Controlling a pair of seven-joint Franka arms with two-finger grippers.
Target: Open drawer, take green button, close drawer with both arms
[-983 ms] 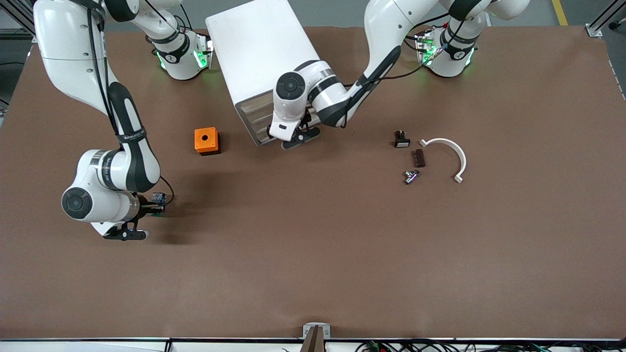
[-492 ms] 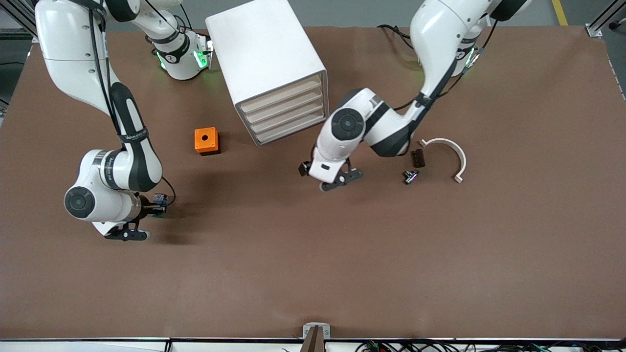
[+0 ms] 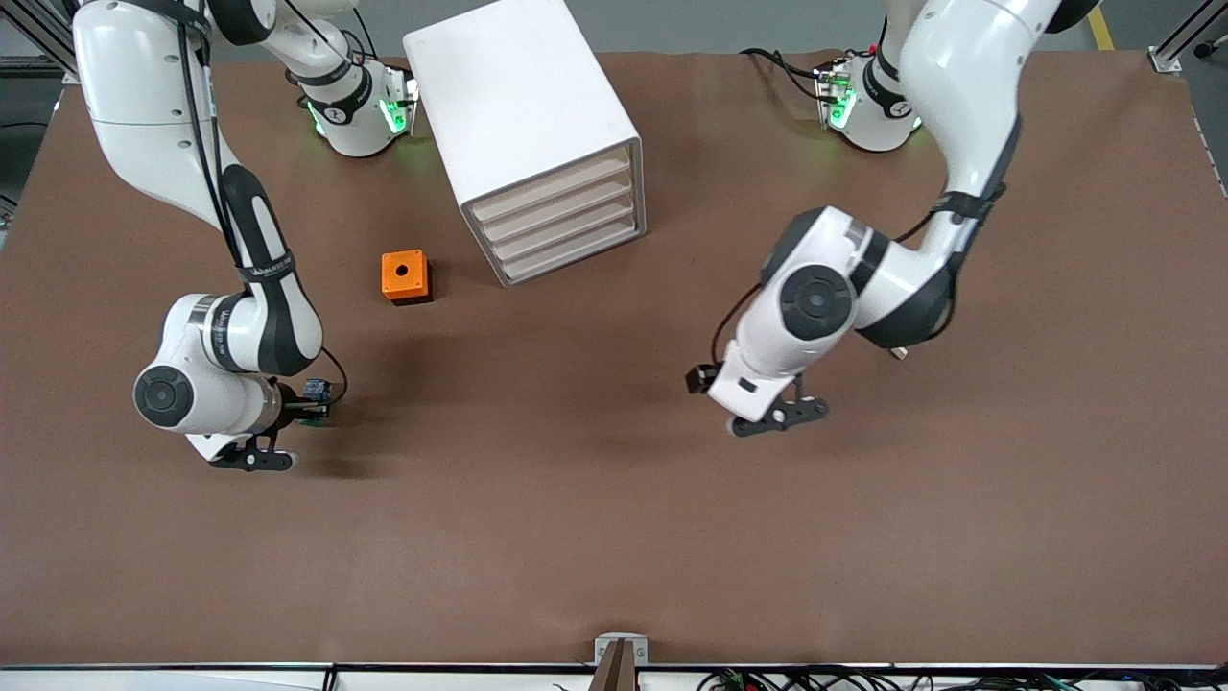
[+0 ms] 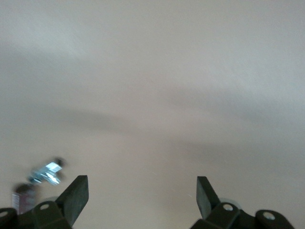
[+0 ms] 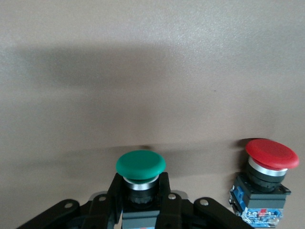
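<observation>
Item: green button, clamped in your right gripper; red button just beside, bump risk. Left gripper: wide, empty.

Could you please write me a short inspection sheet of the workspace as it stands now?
Surface: brown table, bare at the middle.
Job's things: cabinet, all four drawers shut; green button in the right gripper.
Clutter: orange box; red button standing beside the green one.
Grippers: right shut on the button; left gripper open, empty, over the table.
Cables: bundles at the table's near edge.
Surroundings: grey floor with a yellow stripe.
</observation>
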